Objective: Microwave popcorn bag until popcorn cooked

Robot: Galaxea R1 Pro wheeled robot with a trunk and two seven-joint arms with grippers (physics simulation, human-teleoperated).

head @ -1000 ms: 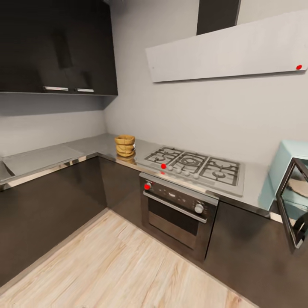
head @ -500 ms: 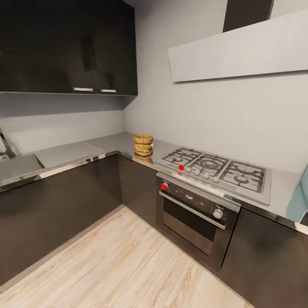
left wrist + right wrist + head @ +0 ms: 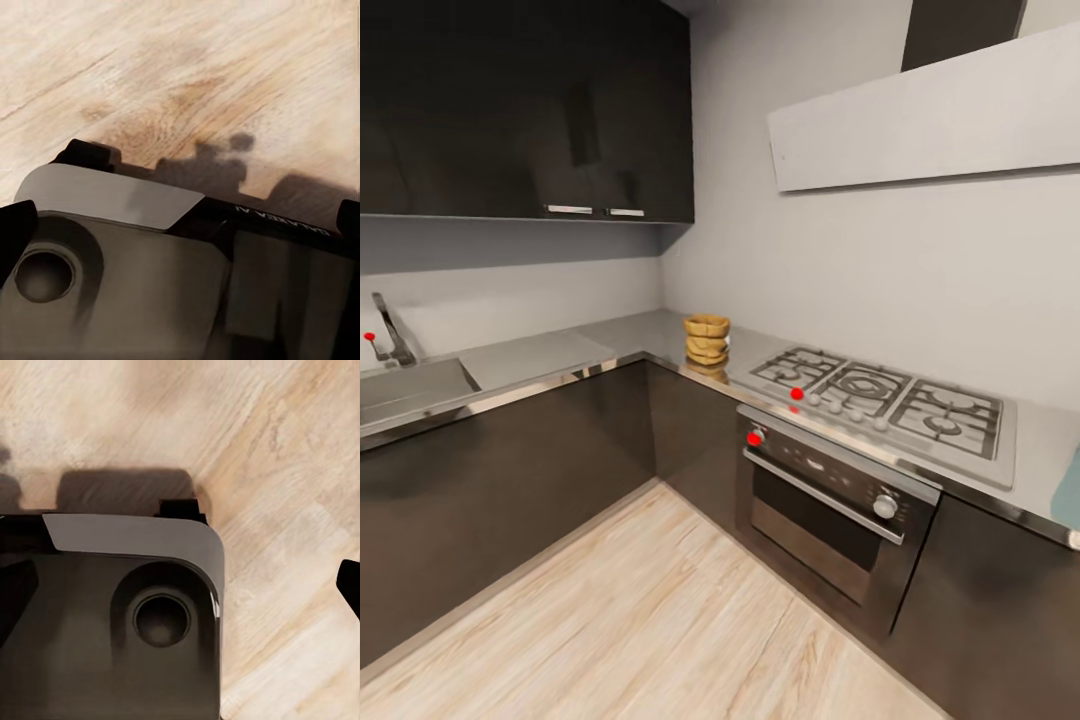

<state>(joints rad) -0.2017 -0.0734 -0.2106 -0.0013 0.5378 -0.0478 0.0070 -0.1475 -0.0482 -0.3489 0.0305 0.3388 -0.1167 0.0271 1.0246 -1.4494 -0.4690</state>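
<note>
We face the kitchen corner, arms hanging low over the wood floor (image 3: 187, 67)

On the grey countertop (image 3: 630, 335) the popcorn bag (image 3: 707, 339) sits just beside the gas hob (image 3: 885, 395); we cannot tell how our jaws stand, and a clumsy reach could tip the bag onto the burners

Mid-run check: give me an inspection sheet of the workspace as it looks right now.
Surface: grey countertop runs around the corner, glossy.
Job's things: popcorn bag upright on the countertop, left of the gas hob; pale blue sliver at the head view's right edge, identity unclear.
Clutter: nothing seen.
End effectors: open or shut cannot be told; wrist views look down at the wood floor.
Cables: nothing seen.
Surroundings: built-in oven, sink with tap, dark wall cabinets, white hood.
</note>
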